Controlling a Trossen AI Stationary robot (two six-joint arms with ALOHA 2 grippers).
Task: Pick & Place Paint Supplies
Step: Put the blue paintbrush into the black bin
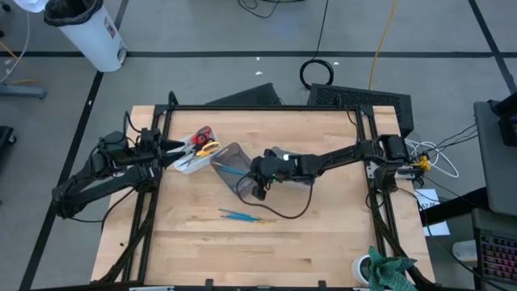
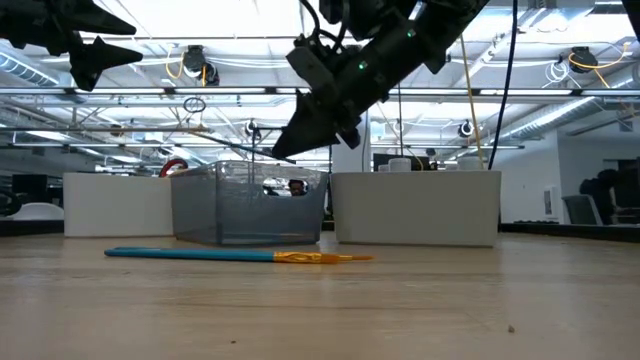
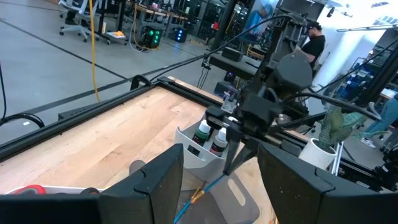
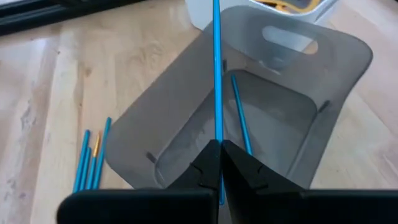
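Right gripper [image 1: 257, 183]: we log it over the grey translucent bin [image 1: 234, 168] at mid-table, fingers pinched on a blue brush [image 4: 216, 68] that points into the bin.

One more blue brush [image 4: 240, 121] lies inside that bin.

Loose blue brushes [image 1: 241, 216] with orange ferrules: we find them on the table [image 1: 323, 234], near the bin on its front side.

White tray [image 1: 191, 158]: red and yellow scissors [image 1: 203, 142], just beside the bin.

Second white tray [image 3: 200, 157]: two dark bottles [image 3: 211, 138] with white caps.

Left gripper [image 1: 176, 149]: we note it at the scissors tray's edge, fingers apart, holding nothing.
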